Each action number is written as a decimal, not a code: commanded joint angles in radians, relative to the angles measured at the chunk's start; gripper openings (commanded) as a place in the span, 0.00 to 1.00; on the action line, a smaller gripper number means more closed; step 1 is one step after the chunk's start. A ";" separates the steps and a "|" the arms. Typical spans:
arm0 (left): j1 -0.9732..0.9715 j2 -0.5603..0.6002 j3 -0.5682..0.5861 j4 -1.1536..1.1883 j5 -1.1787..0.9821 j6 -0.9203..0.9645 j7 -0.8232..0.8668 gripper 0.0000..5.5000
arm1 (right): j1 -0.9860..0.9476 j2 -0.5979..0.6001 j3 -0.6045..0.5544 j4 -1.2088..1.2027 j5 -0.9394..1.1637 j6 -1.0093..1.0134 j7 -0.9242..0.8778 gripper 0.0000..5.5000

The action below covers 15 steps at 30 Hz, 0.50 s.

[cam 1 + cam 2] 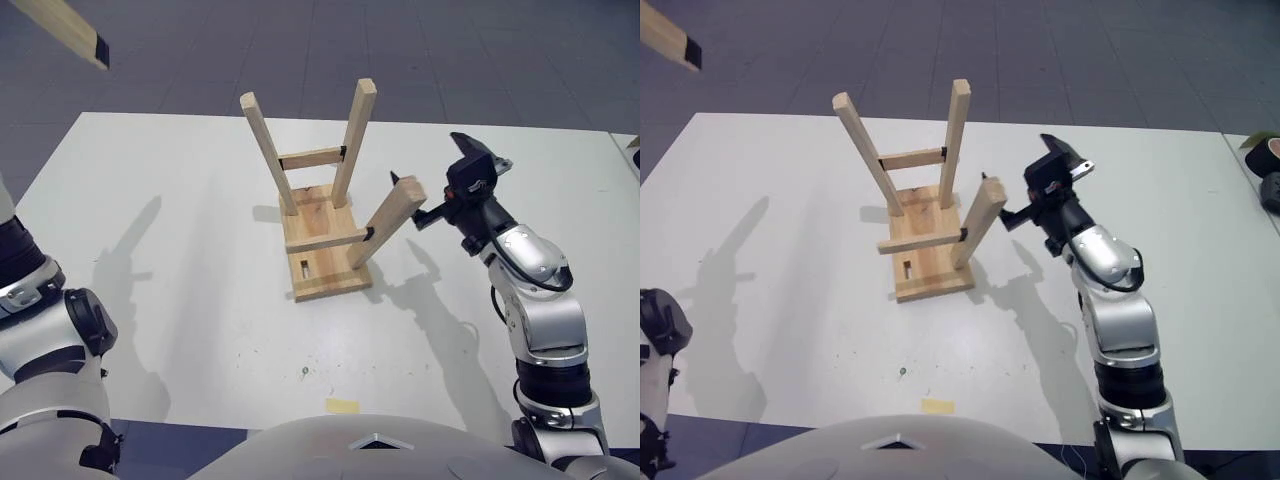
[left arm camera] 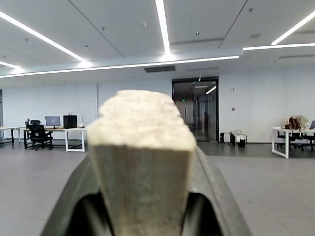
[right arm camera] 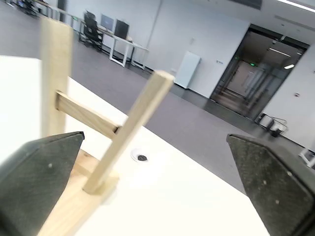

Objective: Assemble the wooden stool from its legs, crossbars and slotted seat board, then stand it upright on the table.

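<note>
1. We see the stool [image 1: 322, 215] upside down at the middle of the desk [image 1: 180, 330], a little nearer the far edge, only partly built.
2. Its seat [image 1: 325, 272] lies flat on the desk, with a small slot [image 1: 303, 267] showing near its near left corner.
3. Three legs rise from the seat. The far left leg [image 1: 268, 150] leans towards the desk's left edge, and the far right leg [image 1: 355, 140] stands nearly upright. The far crossbar [image 1: 312, 157] joins the two.
4. The near leg [image 1: 390, 225] rises from the seat's near right corner and tilts hard towards the desk's right edge. The near crossbar [image 1: 325, 240] runs from it towards the left.
5. The right claw [image 3: 155, 147] hangs over the desk just beside the near leg's top end. Its fingers are spread wide with nothing between them. We cannot tell whether a finger touches that leg.
6. The left claw [image 2: 145, 164] is pinching a loose leg [image 2: 142, 128], one finger on each side. From the head, we see this leg held high past the desk's far left corner, well apart from the stool.
7. A strip of yellow tape [image 1: 341, 406] lies at the desk's near edge.
</note>
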 commanded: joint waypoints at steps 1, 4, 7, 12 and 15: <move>0.043 -0.044 0.004 0.018 0.018 0.001 -0.014 0.19 | -0.034 0.007 -0.048 -0.014 0.035 0.022 -0.007 0.98; 0.056 -0.064 -0.001 0.016 0.021 -0.002 -0.038 0.19 | -0.098 0.030 -0.167 0.012 0.142 0.010 -0.010 0.98; 0.064 -0.075 0.004 0.023 0.021 -0.003 -0.059 0.19 | -0.155 0.060 -0.337 0.005 0.511 0.065 0.077 0.98; 0.083 -0.097 -0.002 0.039 0.007 -0.008 -0.112 0.19 | -0.109 -0.089 -0.395 0.045 0.956 0.280 0.305 0.98; 0.074 -0.108 -0.008 0.044 -0.004 -0.007 -0.144 0.19 | -0.078 -0.196 -0.241 0.052 0.833 0.280 0.459 0.98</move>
